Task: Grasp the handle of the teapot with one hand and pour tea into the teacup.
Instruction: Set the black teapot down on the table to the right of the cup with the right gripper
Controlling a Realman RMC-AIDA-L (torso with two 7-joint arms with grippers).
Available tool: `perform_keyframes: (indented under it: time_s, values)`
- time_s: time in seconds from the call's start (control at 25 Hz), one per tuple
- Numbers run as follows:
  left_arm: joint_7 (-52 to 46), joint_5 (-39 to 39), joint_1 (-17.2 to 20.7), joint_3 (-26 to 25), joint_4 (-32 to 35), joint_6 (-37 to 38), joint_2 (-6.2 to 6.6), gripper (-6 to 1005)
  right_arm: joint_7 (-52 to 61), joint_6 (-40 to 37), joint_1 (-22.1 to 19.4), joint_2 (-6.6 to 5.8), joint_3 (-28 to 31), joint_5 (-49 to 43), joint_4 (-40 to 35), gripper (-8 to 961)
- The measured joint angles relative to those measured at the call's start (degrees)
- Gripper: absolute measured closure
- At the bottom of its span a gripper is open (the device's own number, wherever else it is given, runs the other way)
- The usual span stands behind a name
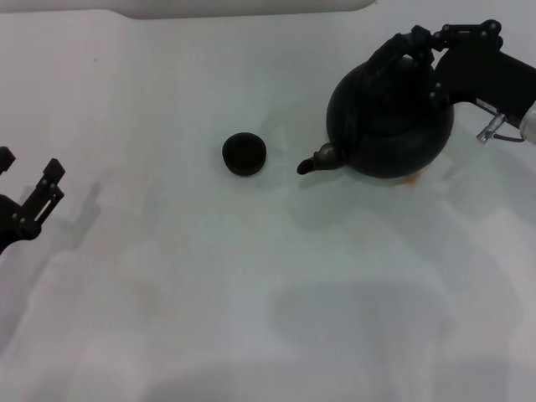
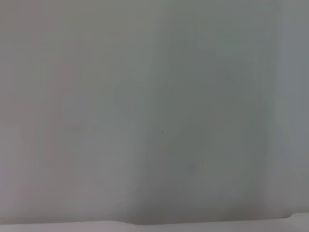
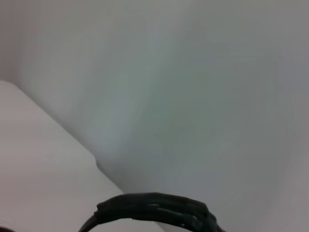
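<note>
So the right pincer is up at the far right of the white surface, and its black fingers are closed around the top of the handle, the thick rough-looking arch over the teapot. The teapot itself is the big round matte black one, sitting toward the far right side, and it looks tipped a little with its short curved spout pointing toward the robot's left and slightly down. Can't tell for sure from the head view whether the pot is resting on the surface or lifted just off it. The teacup is the tiny dark round one, standing upright near the middle of the surface, just to the left of the spout tip but not touching it, with a small gap between them. The right wrist view only catches a bit of the handle as a dark textured arc against the pale surface. The left pincer is way off at the left edge, well apart from everything, fingers spread open and holding nothing.
</note>
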Motion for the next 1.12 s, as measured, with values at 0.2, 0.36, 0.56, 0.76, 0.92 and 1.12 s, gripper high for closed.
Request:
perform_keyframes:
  time_s: [0.2,0.36,0.56,0.76,0.92,1.12]
  values:
    - [0.0,0.0,0.0,-0.1,0.1,0.0,0.0,259,-1.4,0.2,0.3,0.13,0.0,0.3,-1.0,848]
    - [0.0,0.0,0.0,0.0,0.2,0.0,0.0,259,-1.5,1.0,0.7,0.09,0.5,1.3,-2.0,848]
    - [0.0,0.0,0.0,0.0,0.2,0.0,0.0,260,-1.5,1.5,1.1,-0.01,0.7,1.8,-2.9,848]
    - [0.0,0.1,0.0,0.1,0.2,0.0,0.0,260,-1.5,1.5,1.4,-0.02,0.7,1.8,-3.6,848]
    - [0.0,0.1,0.0,0.1,0.2,0.0,0.0,260,-1.6,1.6,1.8,-0.02,0.7,1.8,-4.4,848]
    - [0.0,0.1,0.0,0.1,0.2,0.0,0.0,259,-1.8,1.6,2.6,-0.02,0.7,1.8,-5.5,849]
